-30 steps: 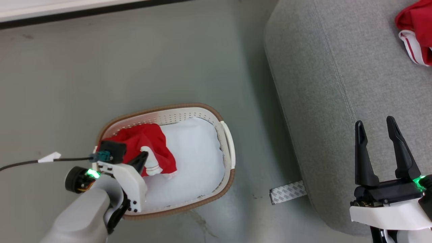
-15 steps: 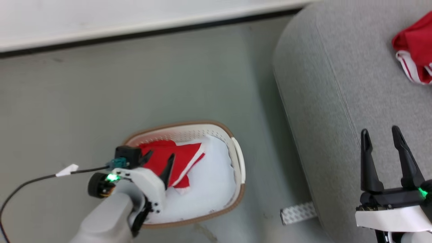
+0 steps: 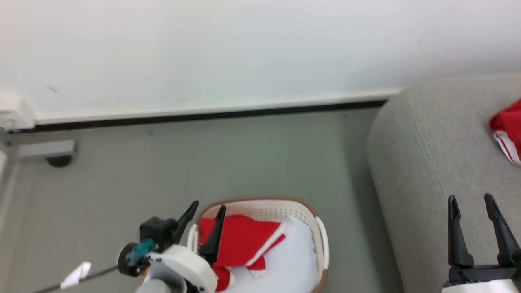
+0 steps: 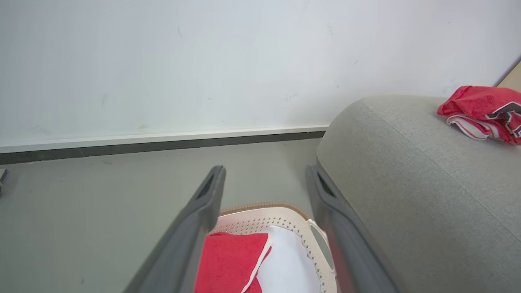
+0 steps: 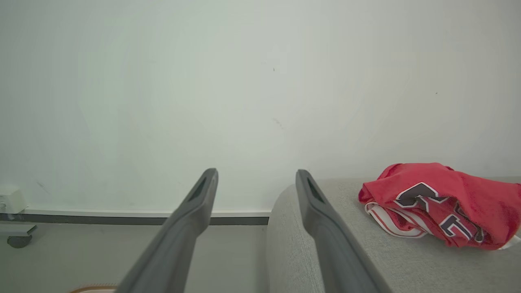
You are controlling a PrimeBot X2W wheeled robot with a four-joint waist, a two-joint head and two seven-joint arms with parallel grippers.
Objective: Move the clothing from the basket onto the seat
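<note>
At the left rim of the basket (image 3: 264, 211): the left claw (image 3: 208, 206), spread wide with nothing pinched, fingers aimed up the head view toward the wall (image 3: 244, 53). Inside the basket, on its left half and over the white liner (image 3: 293, 260): one red garment (image 3: 240, 240), lying fairly flat, long axis running left to right across the basket, white-trimmed corner pointing right, toward the seat (image 3: 427, 154). Tucks under along the lower edge (a small red-and-white flap there, exact shape hard to tell). To the right of the basket, apart from it across a strip of grey floor (image 3: 163, 171): the seat, rounded edge and stitched seam running up and away toward the wall. On top of the seat, well apart from the basket: the second red garment (image 5: 439, 199), bunched into a low heap, wider than tall in the right wrist view, black-and-white numerals facing that camera, striped white trim along its lower left side. Over the near part of the seat: the right claw (image 3: 470, 199), likewise spread wide, gripping nothing, fingers pointing up the head view.
</note>
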